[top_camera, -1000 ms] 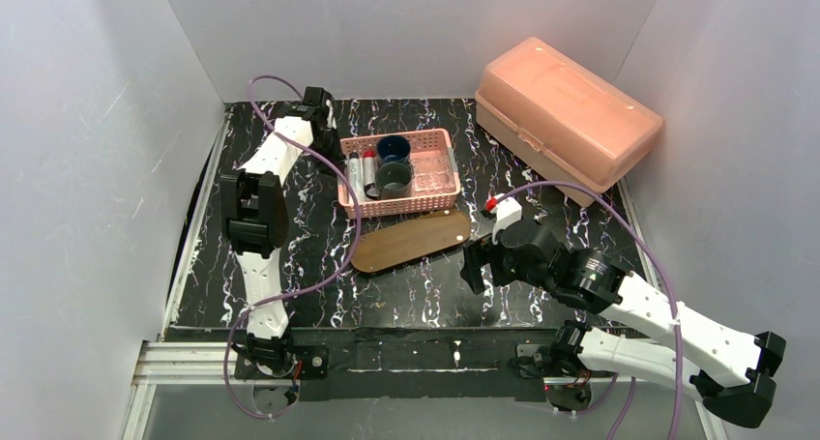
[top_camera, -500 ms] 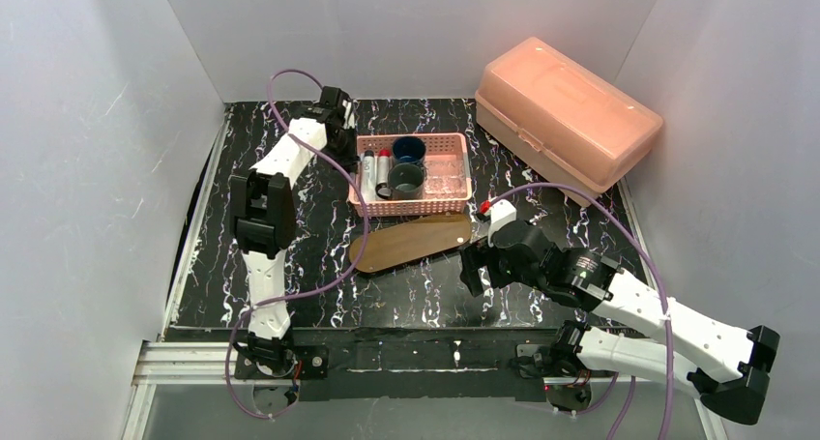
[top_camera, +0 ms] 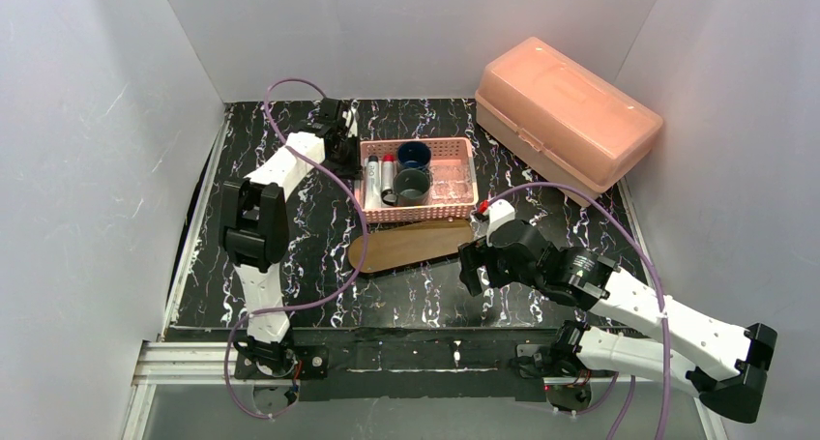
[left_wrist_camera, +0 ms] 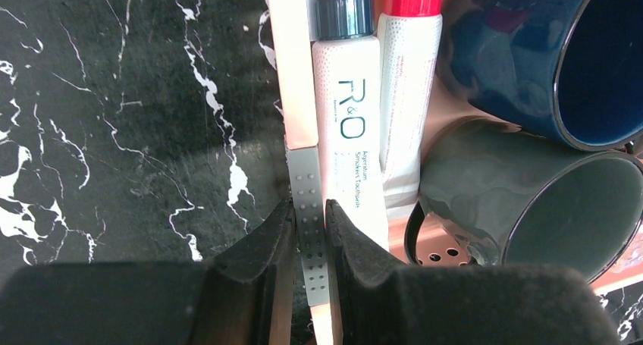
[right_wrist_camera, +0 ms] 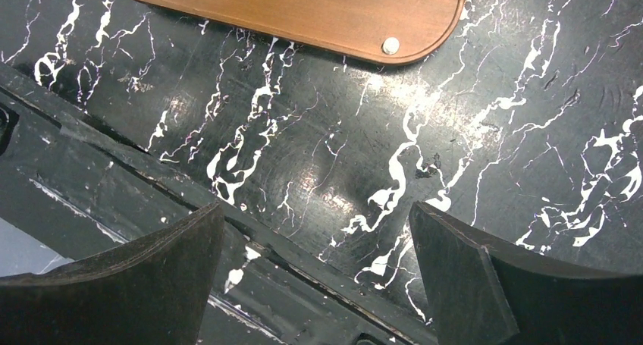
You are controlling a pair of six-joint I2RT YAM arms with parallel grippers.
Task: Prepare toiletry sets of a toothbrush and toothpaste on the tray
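Note:
My left gripper (top_camera: 354,160) is shut on the left wall of the pink mesh basket (top_camera: 464,152); the wall shows as a dotted strip between the jaws in the left wrist view (left_wrist_camera: 308,205). The basket holds a dark blue mug (top_camera: 414,155), a grey-green cup (top_camera: 412,186), a clear glass (top_camera: 451,177), a white toothpaste tube (left_wrist_camera: 350,133) with a dark cap and a red-capped tube (left_wrist_camera: 408,49). No toothbrush shows. The brown oval tray (top_camera: 411,245) lies bare in front of the basket. My right gripper (top_camera: 474,268) is open and empty, low over the table near the tray's right end (right_wrist_camera: 303,11).
A large salmon lidded box (top_camera: 566,116) stands at the back right. White walls close in the table on three sides. A black rail (right_wrist_camera: 114,163) runs along the near table edge under the right gripper.
My left gripper has dragged the pink basket to the right. The tray has turned a little flatter. The right gripper has shifted slightly down.

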